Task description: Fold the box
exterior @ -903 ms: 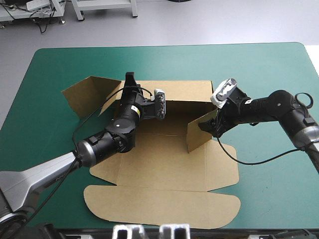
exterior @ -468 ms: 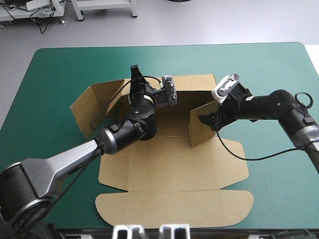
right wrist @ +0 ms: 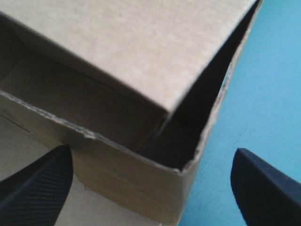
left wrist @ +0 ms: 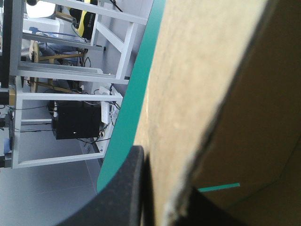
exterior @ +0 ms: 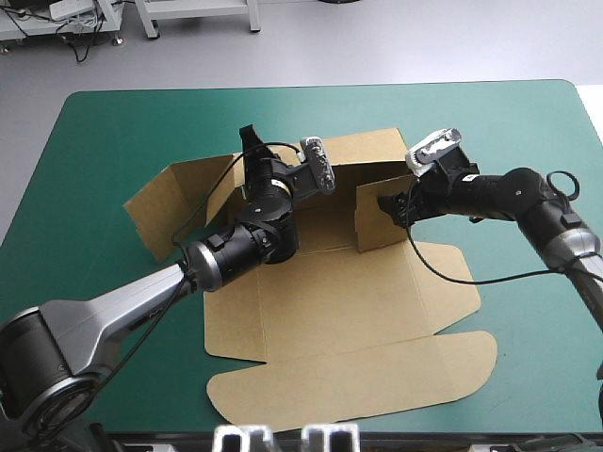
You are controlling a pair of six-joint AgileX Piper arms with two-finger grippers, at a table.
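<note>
The brown box (exterior: 330, 301) lies mid-table, its base and lid (exterior: 358, 386) flat and its back and side walls raised. My left gripper (exterior: 252, 151) is at the back left corner, shut on the upright wall; in the left wrist view the board's edge (left wrist: 202, 94) runs between the black fingers (left wrist: 127, 188). My right gripper (exterior: 388, 204) is open at the raised right side wall (exterior: 377, 221). In the right wrist view the box's corner (right wrist: 122, 52) stands just ahead of the gripper (right wrist: 153, 151), between its spread fingers (right wrist: 37, 183).
A side flap (exterior: 155, 202) of the box splays out to the left over the teal-green cover (exterior: 113, 132). The lid's rounded edge reaches close to the table's front edge (exterior: 396, 435). Bare cover shows at the far side and on the right (exterior: 537, 358).
The whole box has slid and turned toward the right, the lid swinging to the front right. My right gripper has moved farther back along with the right wall. The left gripper keeps its hold.
</note>
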